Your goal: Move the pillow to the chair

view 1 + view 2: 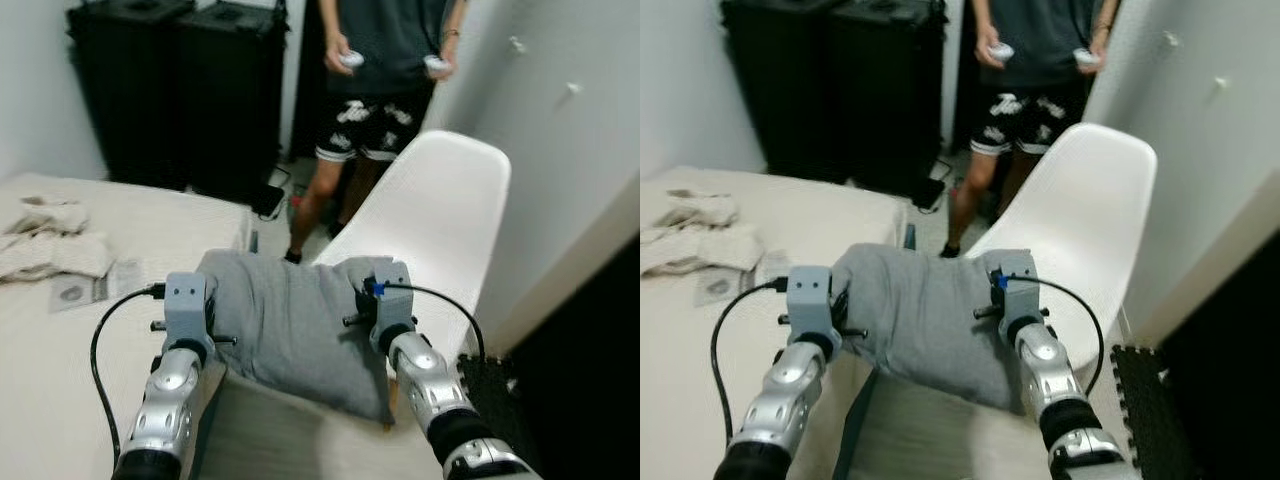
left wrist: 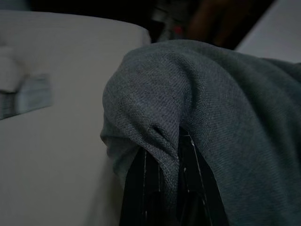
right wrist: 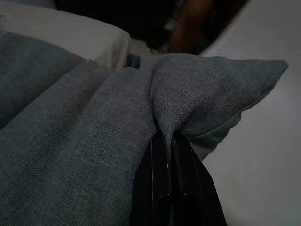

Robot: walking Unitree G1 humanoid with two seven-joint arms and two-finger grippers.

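Nearest us, our left gripper (image 2: 162,188) and right gripper (image 3: 169,176) each pinch a corner of the grey pillow (image 1: 290,325), held up between them. At one o'clock stands the white chair (image 1: 440,215); beyond, at twelve, a person (image 1: 385,60).

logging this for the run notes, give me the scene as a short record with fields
pillow: grey pillow, held up between both hands, above the bed edge
left hand: left hand shut on one pillow corner
right hand: right hand shut on another corner
chair: white chair just ahead to the right, seat free
bed: bed at left, with crumpled towels
person: person standing behind chair holding controllers
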